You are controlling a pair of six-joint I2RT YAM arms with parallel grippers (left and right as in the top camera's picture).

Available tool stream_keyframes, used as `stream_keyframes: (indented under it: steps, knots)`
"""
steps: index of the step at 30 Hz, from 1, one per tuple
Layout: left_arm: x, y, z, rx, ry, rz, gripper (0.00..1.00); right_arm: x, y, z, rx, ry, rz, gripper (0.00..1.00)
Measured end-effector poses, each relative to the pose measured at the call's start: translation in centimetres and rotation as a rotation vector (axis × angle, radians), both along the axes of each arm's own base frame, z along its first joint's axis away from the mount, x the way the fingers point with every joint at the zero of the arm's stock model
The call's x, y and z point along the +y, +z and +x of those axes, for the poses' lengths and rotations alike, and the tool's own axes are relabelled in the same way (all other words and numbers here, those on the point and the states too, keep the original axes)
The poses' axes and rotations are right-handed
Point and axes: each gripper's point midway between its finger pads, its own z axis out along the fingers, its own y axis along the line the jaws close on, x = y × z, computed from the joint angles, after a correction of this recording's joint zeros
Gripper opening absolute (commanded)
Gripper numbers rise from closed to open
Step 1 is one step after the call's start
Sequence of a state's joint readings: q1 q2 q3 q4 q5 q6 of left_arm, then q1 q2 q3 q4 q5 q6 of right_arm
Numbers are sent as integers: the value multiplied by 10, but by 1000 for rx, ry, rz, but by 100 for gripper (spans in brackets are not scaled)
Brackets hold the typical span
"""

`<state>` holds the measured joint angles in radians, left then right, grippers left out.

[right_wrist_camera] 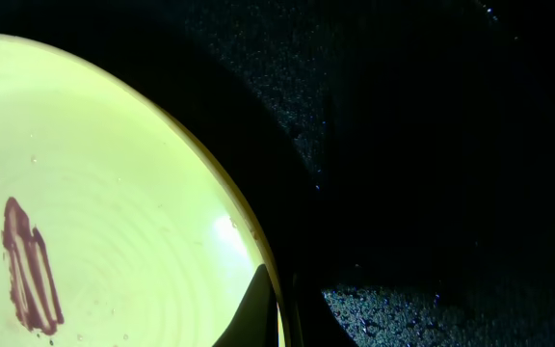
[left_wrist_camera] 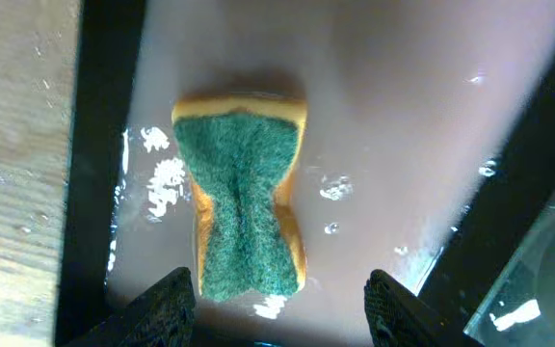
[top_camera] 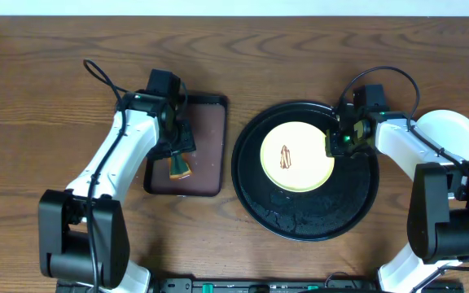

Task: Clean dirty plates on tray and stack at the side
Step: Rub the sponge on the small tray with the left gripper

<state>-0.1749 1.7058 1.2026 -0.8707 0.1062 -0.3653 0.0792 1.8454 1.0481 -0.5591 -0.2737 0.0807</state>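
Right pincer (top_camera: 337, 139) clasps one yellow plate (top_camera: 300, 163) on one tray (top_camera: 304, 221).

A green-topped yellow sponge (left_wrist_camera: 244, 207) lies on the wet dark-brown rectangular tray (left_wrist_camera: 403, 116), just ahead of the left end effector (left_wrist_camera: 282, 313); wooden desk (left_wrist_camera: 17, 145) lies beneath.

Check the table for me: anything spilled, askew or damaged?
Only the expected mess: a red-brown smear on the yellow plate in the black tray, and water drops around the sponge in the brown tray. Nothing looks tipped or broken.
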Motion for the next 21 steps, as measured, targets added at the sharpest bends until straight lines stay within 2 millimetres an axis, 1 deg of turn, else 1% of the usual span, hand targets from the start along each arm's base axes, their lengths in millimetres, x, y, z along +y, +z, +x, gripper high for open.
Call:
stream_keyframes:
  steps: [1,3,4,5,6,7,8,11,13,16,17,18,20,21]
  knots:
    - [1,-5,-3,15,10,2,58,0,0,0,0,-1,0,1]
    - [3,-22,-14,54,37,7,58,0,0,0,1,-4,1,1]
    - [4,-33,-20,72,50,9,58,0,0,0,1,-5,1,1]
    - [5,-47,-28,102,59,15,54,0,0,0,1,-6,1,1]
    - [6,-56,-34,124,65,19,45,0,0,0,1,-6,1,1]
    - [7,-63,-38,140,73,21,28,0,0,0,2,-6,2,1]
    - [7,-69,-40,152,76,23,8,0,0,0,1,-6,1,1]
    - [3,-69,-32,117,55,6,7,0,0,0,2,-6,2,1]
    - [0,-69,-32,115,31,-2,7,0,0,0,2,-6,2,1]
    - [-5,-65,-42,155,-34,3,7,0,0,0,2,-6,2,1]
    - [-7,-64,-44,164,-52,6,13,0,0,0,1,-6,1,1]
    - [-10,-61,-45,170,-81,9,37,0,0,0,1,-6,2,1]
    - [-18,-53,-40,150,-128,10,53,0,0,0,1,-6,2,1]
    - [-21,-49,-36,133,-141,13,56,0,0,0,2,-6,2,1]
